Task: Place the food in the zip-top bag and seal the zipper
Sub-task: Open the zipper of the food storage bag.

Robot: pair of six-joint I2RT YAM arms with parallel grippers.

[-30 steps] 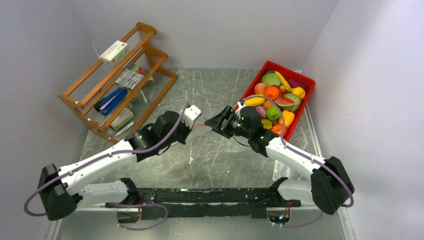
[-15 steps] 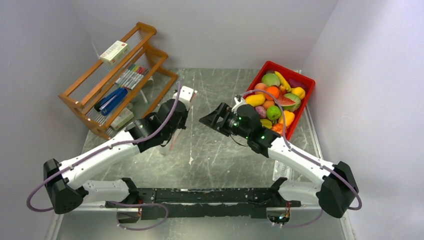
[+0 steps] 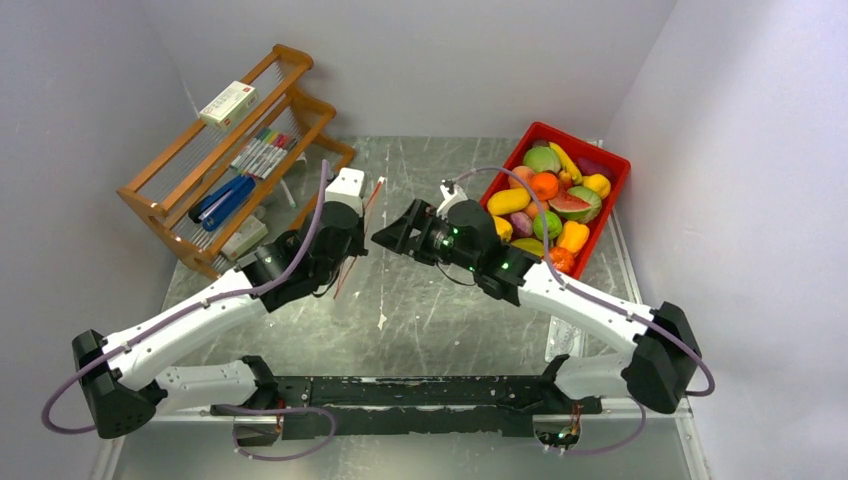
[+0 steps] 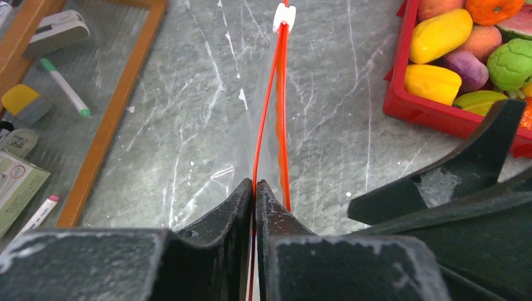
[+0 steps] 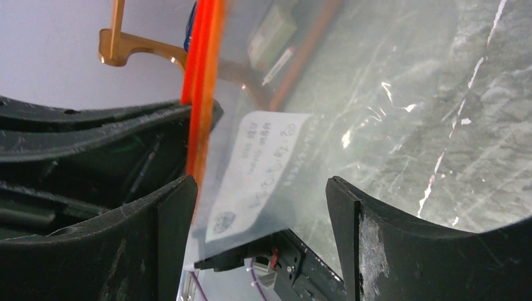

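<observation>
Top external view: the zip-top bag (image 4: 238, 164) is held edge-up over the middle of the desk (image 3: 430, 300), its mouth barely parted.
A wooden rack (image 3: 230, 150) stands far left, and the food (image 3: 548, 190) lies heaped in a red tray (image 3: 612, 158) far right, none of it bagged yet. The left fingers (image 4: 254, 186) are clamped shut on one lip of the zipper (image 4: 281, 88). Its two orange-red tracks run out to a white slider (image 4: 284, 15) at the far end, with only a narrow gap between them. The right fingers (image 3: 390, 232) are spread wide and grip nothing; the bag's label (image 5: 257, 169) shows between them. The step in hand looks like opening the mouth. The right fingers should close on the free lip alone, near the left pinch and catching one layer. The arms should then draw apart gently, so neither lip slips.
</observation>
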